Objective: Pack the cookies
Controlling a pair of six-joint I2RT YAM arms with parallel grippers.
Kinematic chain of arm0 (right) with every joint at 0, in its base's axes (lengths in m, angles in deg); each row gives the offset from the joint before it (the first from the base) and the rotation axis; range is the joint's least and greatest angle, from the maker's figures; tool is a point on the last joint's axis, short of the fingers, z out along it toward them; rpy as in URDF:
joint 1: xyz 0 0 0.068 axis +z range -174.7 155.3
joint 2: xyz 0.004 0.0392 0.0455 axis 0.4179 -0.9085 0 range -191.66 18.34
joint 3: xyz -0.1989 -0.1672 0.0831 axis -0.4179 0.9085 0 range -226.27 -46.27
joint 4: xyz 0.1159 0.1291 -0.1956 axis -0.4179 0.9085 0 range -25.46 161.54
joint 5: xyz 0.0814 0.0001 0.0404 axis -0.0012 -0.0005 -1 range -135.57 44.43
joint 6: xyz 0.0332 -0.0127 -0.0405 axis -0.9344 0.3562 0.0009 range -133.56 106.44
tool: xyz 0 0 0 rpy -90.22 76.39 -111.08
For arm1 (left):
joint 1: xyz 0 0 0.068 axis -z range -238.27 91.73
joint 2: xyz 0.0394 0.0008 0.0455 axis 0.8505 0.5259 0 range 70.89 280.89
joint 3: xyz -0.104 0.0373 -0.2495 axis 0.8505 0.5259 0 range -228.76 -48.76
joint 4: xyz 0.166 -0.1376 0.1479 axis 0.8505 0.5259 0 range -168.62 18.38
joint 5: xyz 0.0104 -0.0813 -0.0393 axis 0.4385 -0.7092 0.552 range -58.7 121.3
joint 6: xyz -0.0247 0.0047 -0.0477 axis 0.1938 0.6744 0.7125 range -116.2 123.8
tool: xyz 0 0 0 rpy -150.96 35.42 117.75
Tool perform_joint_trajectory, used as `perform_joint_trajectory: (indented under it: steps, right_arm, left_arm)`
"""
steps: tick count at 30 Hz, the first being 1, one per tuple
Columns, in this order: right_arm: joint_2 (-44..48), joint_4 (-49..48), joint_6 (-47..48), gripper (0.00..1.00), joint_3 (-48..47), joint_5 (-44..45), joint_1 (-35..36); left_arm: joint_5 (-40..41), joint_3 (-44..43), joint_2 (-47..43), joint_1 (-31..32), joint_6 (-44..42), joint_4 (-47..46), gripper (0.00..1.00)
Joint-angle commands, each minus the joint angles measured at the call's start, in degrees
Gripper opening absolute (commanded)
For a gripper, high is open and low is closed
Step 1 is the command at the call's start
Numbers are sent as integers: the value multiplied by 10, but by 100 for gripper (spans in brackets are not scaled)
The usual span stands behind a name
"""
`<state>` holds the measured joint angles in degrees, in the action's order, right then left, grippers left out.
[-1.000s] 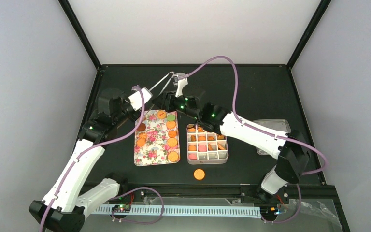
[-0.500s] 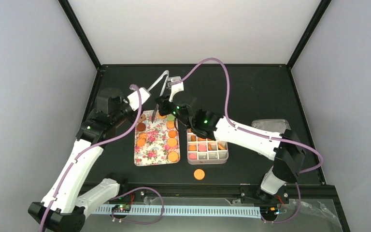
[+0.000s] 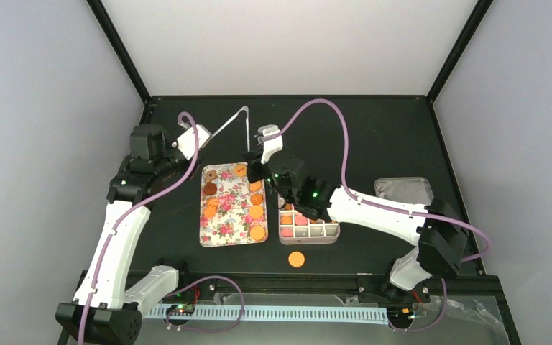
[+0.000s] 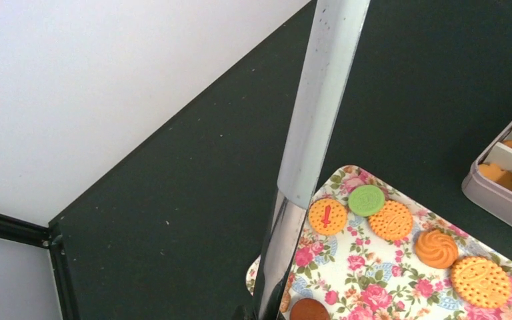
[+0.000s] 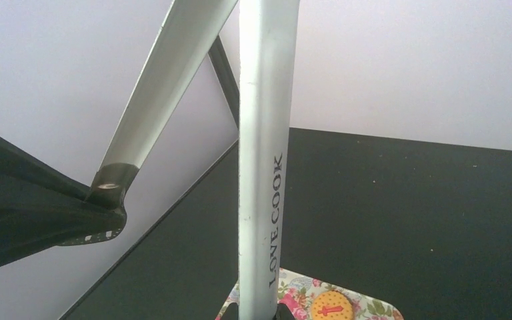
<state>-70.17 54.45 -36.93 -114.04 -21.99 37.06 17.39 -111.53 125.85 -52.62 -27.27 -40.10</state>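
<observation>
One pair of metal tongs [image 3: 247, 129] hangs over the far half of the table [image 3: 374, 136], splayed in a V between the two arms. The left gripper [image 3: 201, 136] is clamped on the end of one leg. The right gripper [image 3: 253, 159] grips the end of the other leg, the one stamped "LOVE COOK" in the right wrist view [image 5: 263, 167]; its own fingers barely show there.

Most loose cookies [image 3: 256, 213] lie on one flowered tray [image 3: 231, 215] at the middle of the table. The left wrist view shows six of them: four orange, one green [image 4: 367, 200] and one brown [image 4: 309, 310]. From above, a column of orange ones runs down the tray's right edge and a few more sit along its left edge. The right gripper hides the tray's far right corner, so a full count is not possible.

Just right of the tray stands one divided box [image 3: 309, 233] with pink and orange cookies in its cells; the right arm covers its far rows. One stray cookie [image 3: 297, 259], orange, lies on the bare table nearer the arm bases. One clear plastic lid [image 3: 402, 188] sits well apart to the right.
</observation>
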Motion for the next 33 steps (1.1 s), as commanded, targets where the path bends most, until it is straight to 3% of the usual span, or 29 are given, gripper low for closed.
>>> perform_joint_trajectory:
  steps: [1, 4, 7, 10, 14, 20, 27, 33]
  right_arm:
    - [24, 77, 34, 1, 35, 67, -8]
    - [19, 77, 29, 1, 20, 42, -8]
    - [11, 73, 22, 1, -3, 19, -5]
    - [4, 73, 21, 1, -28, 18, 1]
    - [-6, 85, 12, 1, -56, 37, 5]
    - [-21, 118, -11, 1, -96, 47, 7]
    - [-49, 137, -31, 1, -126, 40, 20]
    - [-45, 130, -61, 5, -133, -5, 27]
  left_arm:
    - [63, -48, -8, -55, 51, -73, 2]
    - [-13, -38, -14, -55, 59, -57, 2]
    - [-144, -34, -10, -51, 56, -18, 2]
    - [-193, -16, -10, -36, 51, 2, 14]
    - [-175, 23, -20, -4, 29, 14, 34]
    - [-73, 81, -59, 9, 18, -21, 40]
    - [9, 121, -104, 19, 4, -80, 36]
    - [32, 134, -96, 25, 7, -94, 9]
